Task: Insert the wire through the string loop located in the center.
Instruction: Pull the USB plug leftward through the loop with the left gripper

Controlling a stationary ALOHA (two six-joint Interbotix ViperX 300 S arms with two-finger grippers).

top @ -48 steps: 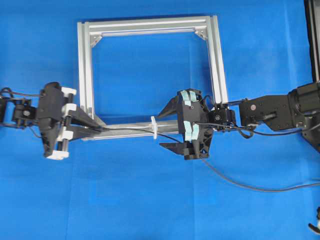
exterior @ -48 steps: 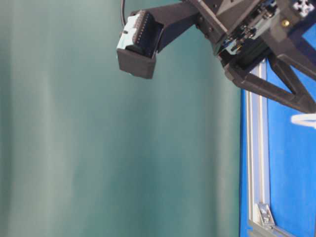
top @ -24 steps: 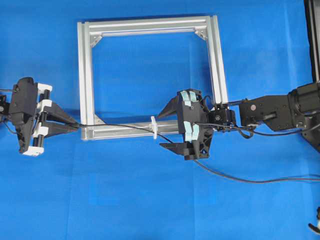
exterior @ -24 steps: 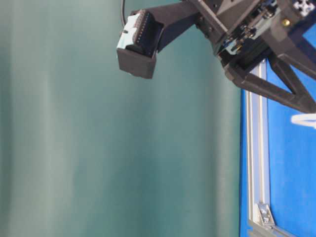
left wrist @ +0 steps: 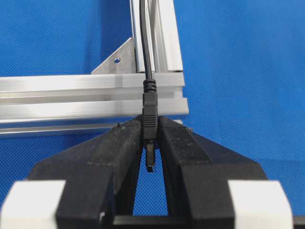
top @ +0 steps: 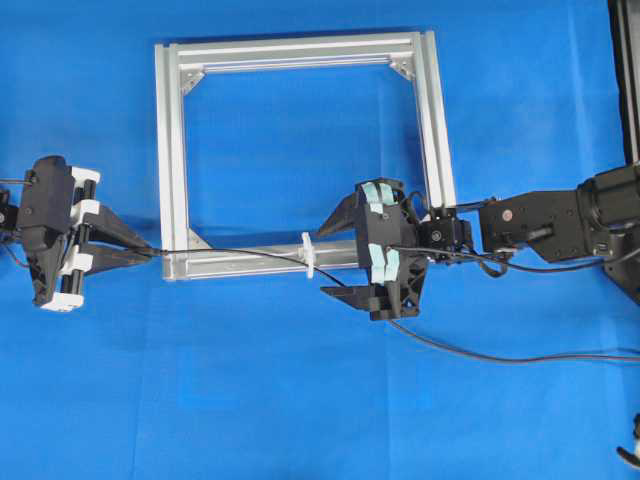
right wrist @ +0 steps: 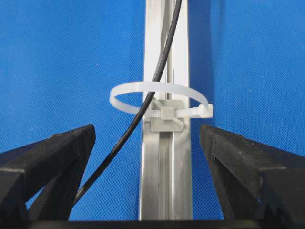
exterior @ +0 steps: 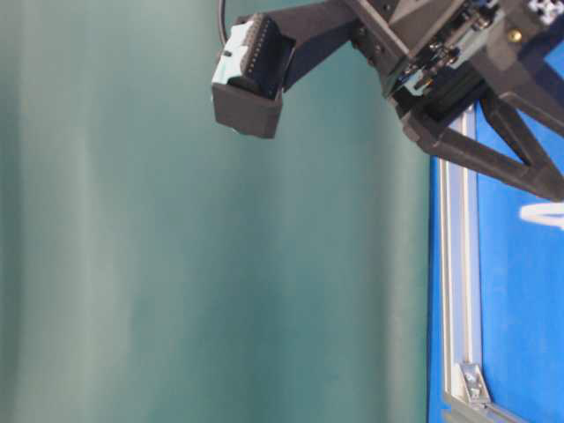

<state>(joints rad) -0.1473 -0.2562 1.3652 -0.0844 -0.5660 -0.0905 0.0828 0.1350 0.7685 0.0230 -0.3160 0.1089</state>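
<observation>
The wire [top: 250, 253] runs from my left gripper [top: 145, 251] along the frame's near rail, through the white string loop [top: 308, 254], under my right gripper [top: 325, 260] and off to the right. In the left wrist view my left gripper [left wrist: 150, 126] is shut on the wire's plug [left wrist: 149, 112], just off the frame's corner. In the right wrist view the wire [right wrist: 143, 112] passes inside the string loop [right wrist: 167, 113]. My right gripper [right wrist: 147, 136] is open and empty, with a finger on each side of the rail, short of the loop.
The square silver aluminium frame [top: 172, 150] lies flat on the blue mat, with corner brackets [left wrist: 116, 59] inside it. The table-level view shows one frame rail [exterior: 458, 291] below my right gripper's fingers. A black post [top: 628, 80] stands at the right edge.
My left gripper has moved left, off the frame's corner, pulling the plug and the wire further through the loop. The wire's slack at the right has straightened. My right gripper has stayed put.
</observation>
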